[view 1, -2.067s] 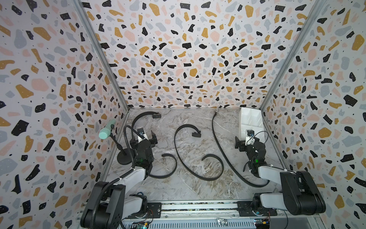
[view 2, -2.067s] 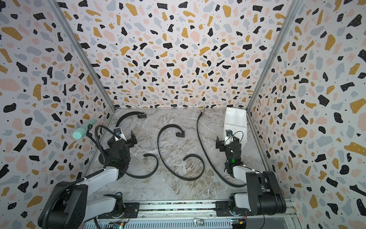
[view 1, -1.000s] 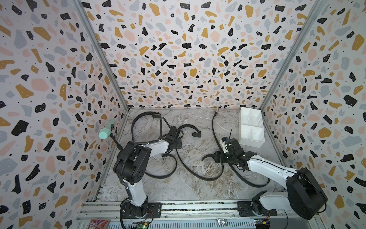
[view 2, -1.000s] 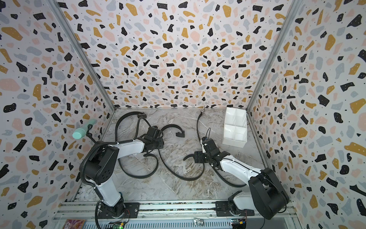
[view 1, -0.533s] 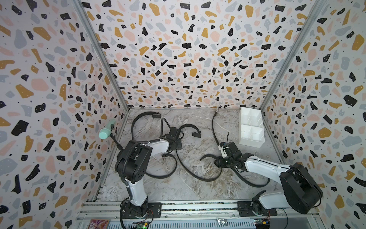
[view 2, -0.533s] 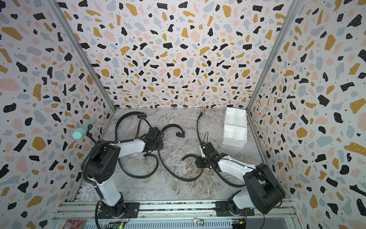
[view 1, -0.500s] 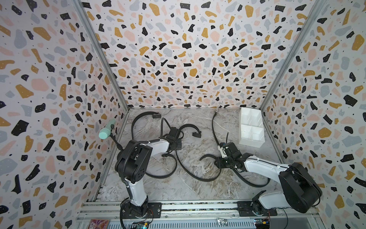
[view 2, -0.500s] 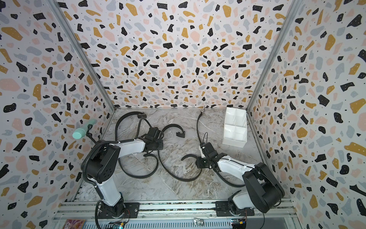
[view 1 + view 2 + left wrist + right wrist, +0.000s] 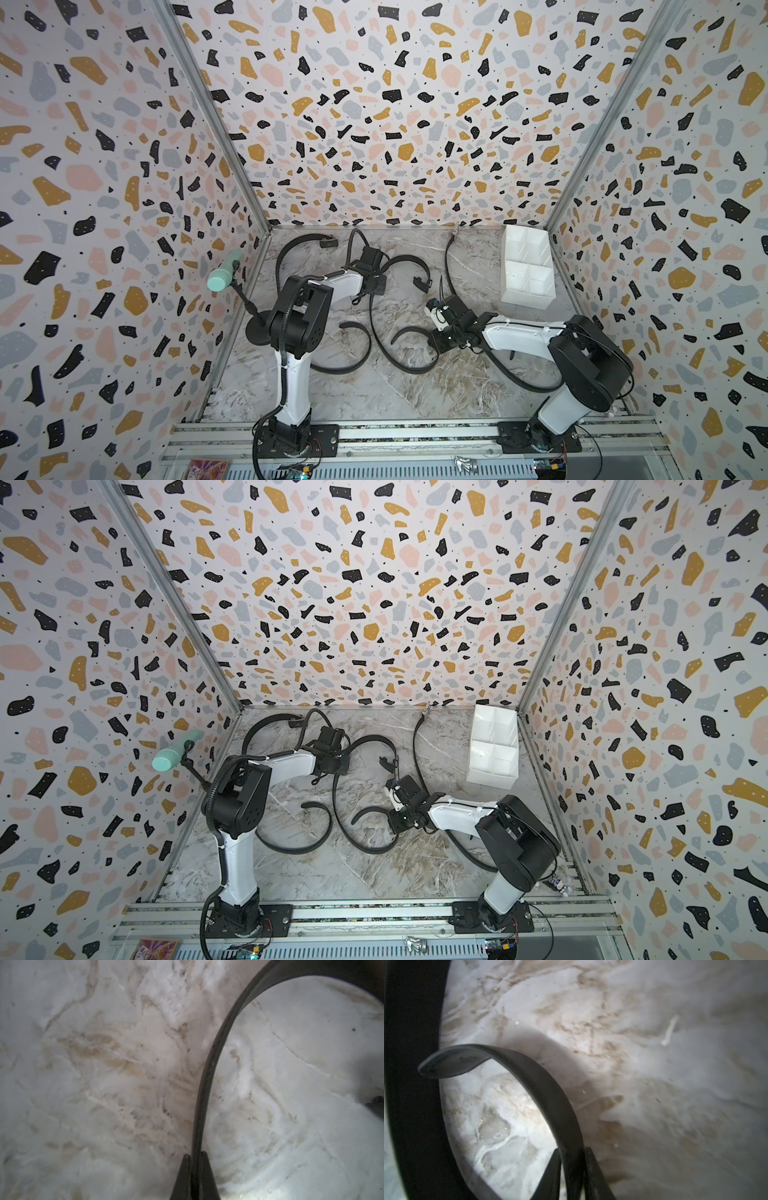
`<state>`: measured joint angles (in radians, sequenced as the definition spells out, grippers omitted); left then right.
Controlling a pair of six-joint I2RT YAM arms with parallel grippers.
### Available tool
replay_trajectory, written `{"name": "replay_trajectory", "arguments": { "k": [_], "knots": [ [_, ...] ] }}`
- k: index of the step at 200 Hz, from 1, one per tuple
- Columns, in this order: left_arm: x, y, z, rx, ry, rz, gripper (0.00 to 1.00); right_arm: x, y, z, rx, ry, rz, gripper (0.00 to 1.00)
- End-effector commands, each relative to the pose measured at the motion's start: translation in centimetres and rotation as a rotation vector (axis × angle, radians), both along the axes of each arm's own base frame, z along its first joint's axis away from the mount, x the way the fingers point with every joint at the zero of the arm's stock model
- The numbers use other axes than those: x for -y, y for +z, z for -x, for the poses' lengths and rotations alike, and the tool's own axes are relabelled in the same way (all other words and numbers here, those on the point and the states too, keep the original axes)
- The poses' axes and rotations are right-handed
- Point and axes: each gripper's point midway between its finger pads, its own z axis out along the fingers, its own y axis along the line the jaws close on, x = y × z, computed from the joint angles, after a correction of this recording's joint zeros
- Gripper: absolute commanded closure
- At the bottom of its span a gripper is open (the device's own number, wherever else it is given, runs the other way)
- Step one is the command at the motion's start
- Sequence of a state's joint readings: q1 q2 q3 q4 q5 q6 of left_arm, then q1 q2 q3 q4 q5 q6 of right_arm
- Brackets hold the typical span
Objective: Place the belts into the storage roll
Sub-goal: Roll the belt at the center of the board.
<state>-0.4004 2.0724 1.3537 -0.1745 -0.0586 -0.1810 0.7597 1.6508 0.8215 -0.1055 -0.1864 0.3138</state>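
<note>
The storage roll (image 9: 527,296), a white plastic box of square cells with thin dividers, sits at 2 o'clock on the marbled tabletop (image 9: 374,399). Its visible cells show only white floors. All three belts lie outside it (smooth black straps, curled on edge). The middle belt (image 9: 204,1084) snakes through the centre. The left hand (image 9: 196,1156) is pinched tight on it, and the right hand (image 9: 572,1152) is narrowly closed on its tail curl. The left belt (image 9: 303,237) arcs at 10 o'clock. The thin belt (image 9: 446,259) runs from 1 toward 4 o'clock.
</note>
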Motion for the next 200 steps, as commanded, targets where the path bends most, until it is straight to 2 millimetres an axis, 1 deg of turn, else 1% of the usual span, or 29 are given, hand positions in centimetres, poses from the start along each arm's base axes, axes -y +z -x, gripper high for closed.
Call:
{"name": "replay_trajectory", "arguments": {
  "k": [1, 18, 30, 39, 62, 80, 90, 104, 112, 120, 133, 141, 145, 148, 158, 172, 200],
  "knots": [
    [2.3, -1.3, 0.4, -0.046, -0.107, 0.04, 1.0, -2.1, -0.3, 0.4, 0.014, 0.11, 0.044, 0.79],
    [2.7, -1.9, 1.0, -0.069, -0.128, 0.03, 1.0, -2.9, -0.4, 0.1, 0.019, 0.123, 0.052, 0.78],
    [2.8, -1.7, 1.3, -0.07, -0.127, 0.04, 1.0, -3.0, 0.0, -0.2, 0.025, 0.12, 0.05, 0.74],
    [2.7, -1.0, 1.5, -0.056, -0.124, 0.048, 1.0, -3.0, 0.5, -0.4, 0.032, 0.115, 0.045, 0.71],
    [2.4, 1.4, 1.7, -0.014, -0.109, 0.061, 0.82, -2.7, 2.5, -1.2, 0.032, 0.103, 0.012, 0.6],
    [2.2, 4.0, 1.9, 0.028, -0.102, 0.072, 0.75, -1.8, 4.7, -2.3, 0.022, 0.076, -0.034, 0.52],
    [2.2, 5.2, 2.2, 0.043, -0.102, 0.076, 0.67, -1.3, 6.1, -3.0, 0.019, 0.063, -0.066, 0.49],
    [2.0, 6.6, 2.9, 0.059, -0.105, 0.073, 0.62, -0.6, 7.6, -4.1, 0.023, 0.042, -0.096, 0.45],
    [2.0, 7.1, 3.6, 0.058, -0.11, 0.07, 0.59, 0.0, 8.5, -5.1, 0.031, 0.021, -0.109, 0.44],
    [2.1, 7.4, 4.4, 0.049, -0.122, 0.07, 0.58, 0.5, 9.0, -6.0, 0.038, 0.001, -0.111, 0.43],
    [2.6, 7.8, 5.9, 0.032, -0.146, 0.076, 0.55, 1.4, 9.7, -8.2, 0.054, -0.044, -0.115, 0.41],
    [3.1, 7.7, 7.0, 0.015, -0.165, 0.078, 0.53, 1.8, 9.9, -9.4, 0.061, -0.07, -0.111, 0.41],
    [3.3, 7.7, 7.5, 0.009, -0.176, 0.08, 0.52, 2.0, 10.0, -10.4, 0.067, -0.091, -0.109, 0.4],
    [3.4, 7.5, 8.0, 0.0, -0.182, 0.078, 0.51, 2.1, 10.1, -10.8, 0.068, -0.097, -0.11, 0.4],
    [3.9, 7.4, 9.3, -0.017, -0.203, 0.074, 0.49, 2.4, 10.3, -12.8, 0.077, -0.138, -0.112, 0.39],
    [4.5, 7.1, 11.0, -0.031, -0.226, 0.073, 0.45, 2.7, 10.3, -15.3, 0.085, -0.191, -0.115, 0.37],
    [5.4, 6.5, 13.6, -0.051, -0.269, 0.075, 0.41, 2.8, 10.1, -20.0, 0.139, -0.235, -0.107, 0.37]
  ]
}}
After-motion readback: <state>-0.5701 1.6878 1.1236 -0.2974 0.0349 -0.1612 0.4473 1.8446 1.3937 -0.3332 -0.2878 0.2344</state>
